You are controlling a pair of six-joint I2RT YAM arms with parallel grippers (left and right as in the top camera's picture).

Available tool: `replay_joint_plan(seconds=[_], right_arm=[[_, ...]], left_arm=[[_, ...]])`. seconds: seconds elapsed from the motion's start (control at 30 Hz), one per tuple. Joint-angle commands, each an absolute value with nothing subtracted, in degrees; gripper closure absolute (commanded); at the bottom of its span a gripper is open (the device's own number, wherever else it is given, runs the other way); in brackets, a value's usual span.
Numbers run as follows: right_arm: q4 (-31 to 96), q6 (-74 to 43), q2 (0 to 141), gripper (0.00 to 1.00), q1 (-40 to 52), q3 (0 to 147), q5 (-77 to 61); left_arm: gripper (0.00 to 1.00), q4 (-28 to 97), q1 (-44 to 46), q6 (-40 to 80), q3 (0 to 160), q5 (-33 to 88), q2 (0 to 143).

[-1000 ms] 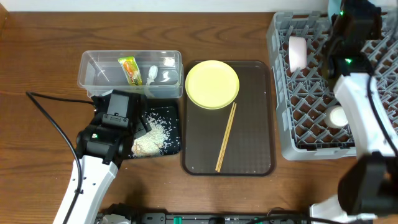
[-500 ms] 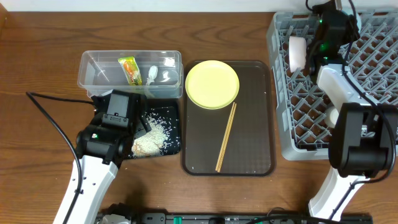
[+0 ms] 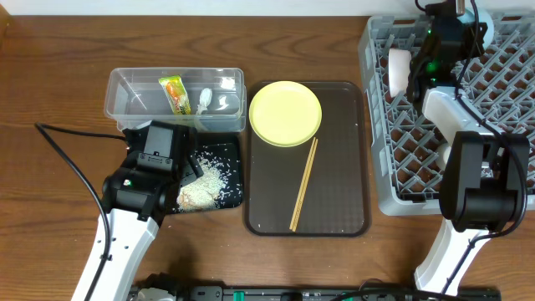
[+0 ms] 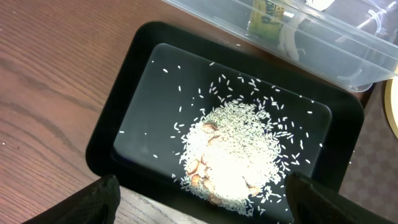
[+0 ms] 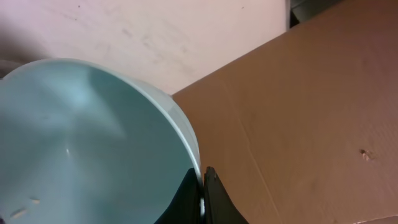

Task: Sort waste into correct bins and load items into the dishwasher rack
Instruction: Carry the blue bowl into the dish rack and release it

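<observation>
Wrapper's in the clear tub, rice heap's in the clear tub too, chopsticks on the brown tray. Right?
Not quite. The rice heap lies in the black tray beside the clear tub, as the left wrist view shows. The wrapper is in the clear tub and the chopsticks lie on the brown tray.
</observation>
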State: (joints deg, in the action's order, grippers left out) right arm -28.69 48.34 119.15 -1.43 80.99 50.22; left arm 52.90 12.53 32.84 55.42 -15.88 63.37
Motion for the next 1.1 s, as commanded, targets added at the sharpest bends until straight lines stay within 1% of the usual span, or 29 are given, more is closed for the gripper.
replay_joint_plan(seconds=[0.0,0.13,0.23,0.5,0.7,0.9,0.93,1.07], right_arm=[[-26.35,46.06,120.03,0.99,-2.31,81.41,51.16],[-21.23,39.40,120.03,0.99,-2.35,81.41,50.96],[-19.70,35.14,120.03,0.99,-2.20,81.41,50.98],[-18.65,33.21,119.98,0.99,0.12,81.41,54.11],[-6.79,22.94,118.10,0.99,1.50,81.41,53.23],[6.61,13.13,114.45,0.99,1.96,81.41,48.80],[8.58,11.44,113.54,0.97,1.96,81.41,47.94],[15.66,7.31,109.08,0.82,1.80,81.41,40.12]], left_arm=[[0.13,53.08,12.38,33.34,55.75,-17.19,63.33],[0.13,53.08,12.38,33.32,55.75,-17.19,63.33],[0.13,53.08,12.38,33.34,55.75,-17.19,63.33],[0.13,53.08,12.38,33.34,55.75,-17.19,63.33],[0.13,53.08,12.38,33.32,55.75,-17.19,63.33],[0.13,53.08,12.38,33.32,55.75,-17.19,63.33],[0.13,53.08,12.38,33.32,55.75,-17.19,63.33],[0.13,53.10,12.38,33.32,55.75,-17.21,63.33]])
